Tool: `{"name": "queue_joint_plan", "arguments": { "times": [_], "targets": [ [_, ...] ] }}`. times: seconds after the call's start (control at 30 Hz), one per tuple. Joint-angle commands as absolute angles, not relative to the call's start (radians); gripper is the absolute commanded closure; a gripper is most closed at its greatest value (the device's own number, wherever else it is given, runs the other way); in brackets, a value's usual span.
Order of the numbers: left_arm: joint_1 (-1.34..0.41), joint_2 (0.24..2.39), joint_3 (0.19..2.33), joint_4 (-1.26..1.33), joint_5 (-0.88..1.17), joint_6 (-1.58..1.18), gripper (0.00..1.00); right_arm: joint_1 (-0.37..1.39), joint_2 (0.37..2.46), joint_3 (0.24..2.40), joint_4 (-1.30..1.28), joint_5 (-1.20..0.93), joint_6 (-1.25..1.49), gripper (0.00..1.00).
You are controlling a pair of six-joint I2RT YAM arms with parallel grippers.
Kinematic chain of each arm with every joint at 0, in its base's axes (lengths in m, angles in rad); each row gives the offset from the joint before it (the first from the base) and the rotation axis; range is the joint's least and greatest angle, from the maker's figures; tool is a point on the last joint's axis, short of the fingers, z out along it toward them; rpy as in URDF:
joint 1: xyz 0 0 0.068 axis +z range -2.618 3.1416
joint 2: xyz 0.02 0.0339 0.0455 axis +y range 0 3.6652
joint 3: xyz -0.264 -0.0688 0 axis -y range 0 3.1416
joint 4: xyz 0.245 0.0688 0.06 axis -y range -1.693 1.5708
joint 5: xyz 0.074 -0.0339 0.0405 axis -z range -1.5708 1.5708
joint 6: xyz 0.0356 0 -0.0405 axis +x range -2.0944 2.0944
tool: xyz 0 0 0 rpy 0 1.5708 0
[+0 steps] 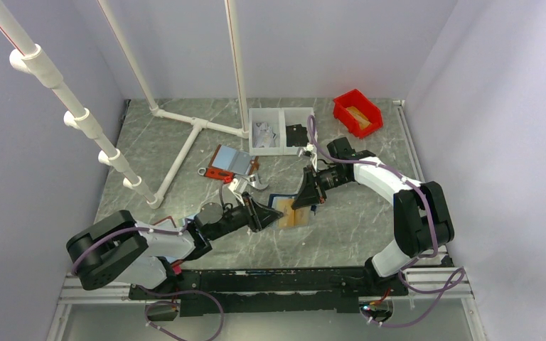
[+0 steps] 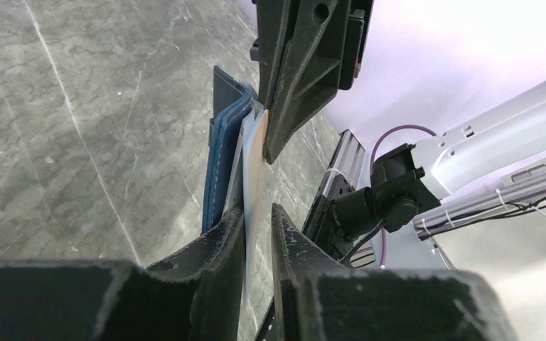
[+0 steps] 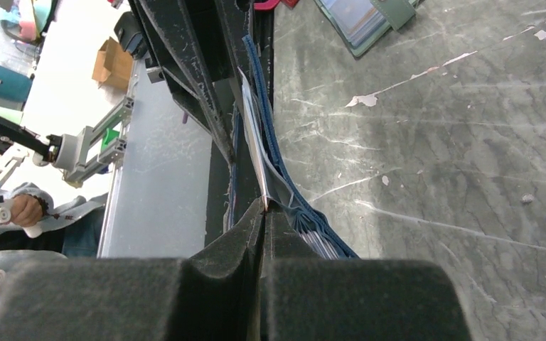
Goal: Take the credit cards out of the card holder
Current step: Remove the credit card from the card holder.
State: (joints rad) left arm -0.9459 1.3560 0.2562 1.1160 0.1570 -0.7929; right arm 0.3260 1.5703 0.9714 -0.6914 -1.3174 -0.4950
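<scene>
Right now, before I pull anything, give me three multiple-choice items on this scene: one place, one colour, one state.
1. The card holder is at: A the far-left corner; B the centre, between the left gripper and right gripper; C the far-right corner.
2. The card showing at it is: A green; B white; C tan.
3. The right gripper is: A shut on a card's edge; B wide open; C unseen.
Key: B, both arms meet there; C, the tan card shows from above; A, its pads pinch the edge.

The open navy card holder (image 1: pixel 281 203), light blue inside, is held up above the middle of the tabletop (image 1: pixel 370 234); a tan card (image 1: pixel 296 217) juts partway from its pocket, its edge pinched by the right gripper (image 3: pixel 264 208).
</scene>
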Motion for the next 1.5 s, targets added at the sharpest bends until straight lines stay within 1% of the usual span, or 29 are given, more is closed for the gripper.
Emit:
{"name": "queue_joint_plan", "arguments": {
  "times": [0.0,0.13,0.2,0.3,0.57,1.07,1.3,1.47],
  "targets": [
    [-0.936,1.319,0.239,1.176,0.115,-0.828,0.78,0.331,1.540,1.004,-0.701,-1.337,-0.544,1.00],
    [-0.933,1.316,0.229,1.175,0.112,-0.836,0.83,0.331,1.548,1.006,-0.705,-1.329,-0.550,1.00],
    [-0.929,1.320,0.229,1.174,0.116,-0.836,0.89,0.331,1.556,1.010,-0.712,-1.322,-0.556,1.00],
    [-0.925,1.333,0.225,1.191,0.128,-0.841,1.00,0.331,1.560,1.010,-0.712,-1.315,-0.556,1.00],
    [-0.909,1.362,0.198,1.257,0.138,-0.862,1.00,0.330,1.570,1.006,-0.693,-1.291,-0.539,1.00],
    [-0.891,1.329,0.184,1.210,0.153,-0.868,1.00,0.324,1.588,1.007,-0.696,-1.285,-0.545,1.00],
    [-0.876,1.346,0.180,1.230,0.173,-0.886,0.98,0.322,1.593,1.009,-0.703,-1.284,-0.554,1.00],
    [-0.864,1.355,0.172,1.258,0.189,-0.898,0.99,0.322,1.595,1.009,-0.704,-1.282,-0.557,1.00]
  ]
}}
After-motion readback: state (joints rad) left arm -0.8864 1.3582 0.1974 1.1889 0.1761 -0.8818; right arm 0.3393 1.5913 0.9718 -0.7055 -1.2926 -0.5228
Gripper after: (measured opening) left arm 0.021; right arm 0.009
